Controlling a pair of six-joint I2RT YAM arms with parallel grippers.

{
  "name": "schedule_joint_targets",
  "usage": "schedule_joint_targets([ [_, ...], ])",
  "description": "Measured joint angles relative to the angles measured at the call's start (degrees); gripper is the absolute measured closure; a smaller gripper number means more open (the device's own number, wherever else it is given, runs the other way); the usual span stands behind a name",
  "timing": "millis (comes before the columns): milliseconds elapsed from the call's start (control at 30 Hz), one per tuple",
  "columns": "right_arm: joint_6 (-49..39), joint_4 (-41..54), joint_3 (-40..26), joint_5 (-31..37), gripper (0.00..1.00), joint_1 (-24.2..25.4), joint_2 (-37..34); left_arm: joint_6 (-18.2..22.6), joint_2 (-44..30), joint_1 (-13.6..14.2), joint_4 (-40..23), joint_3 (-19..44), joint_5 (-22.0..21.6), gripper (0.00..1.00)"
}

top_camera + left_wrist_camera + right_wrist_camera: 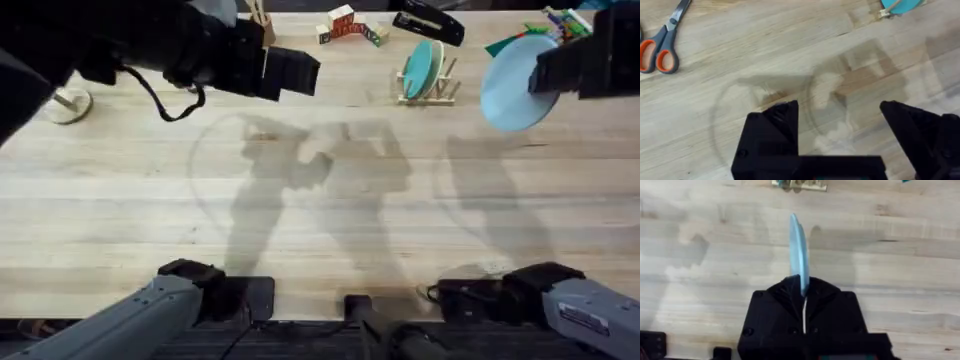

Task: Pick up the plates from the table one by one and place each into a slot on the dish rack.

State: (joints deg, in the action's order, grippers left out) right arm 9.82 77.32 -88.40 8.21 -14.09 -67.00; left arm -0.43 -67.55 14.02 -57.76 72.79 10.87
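Pale plank counter [330, 220] lies below; the right end effector [801, 282] clamps the sky-blue round plastic plate [515, 85] by its edge — held aloft beside the light-wood dish rack [432, 90], where the teal plate [418, 68] stands slotted. Left end effector [837, 125] gapes, empty.

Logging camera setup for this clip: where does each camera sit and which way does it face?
Overhead: above the arm bases, looking down and forward over the table; both arms show.
Left wrist: on the left arm, facing down at bare wood and scissors; open left gripper at the bottom.
Right wrist: facing down; right gripper pinches the blue plate.
Shared: dish rack.
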Motion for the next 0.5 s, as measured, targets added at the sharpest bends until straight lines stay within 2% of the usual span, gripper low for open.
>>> schedule_joint_targets([
  [500,-2.48,-0.16,-17.08,3.86,0.972,1.61,-15.06,0.0,0.01,0.0,-0.09,0.0,-0.02,0.006],
])
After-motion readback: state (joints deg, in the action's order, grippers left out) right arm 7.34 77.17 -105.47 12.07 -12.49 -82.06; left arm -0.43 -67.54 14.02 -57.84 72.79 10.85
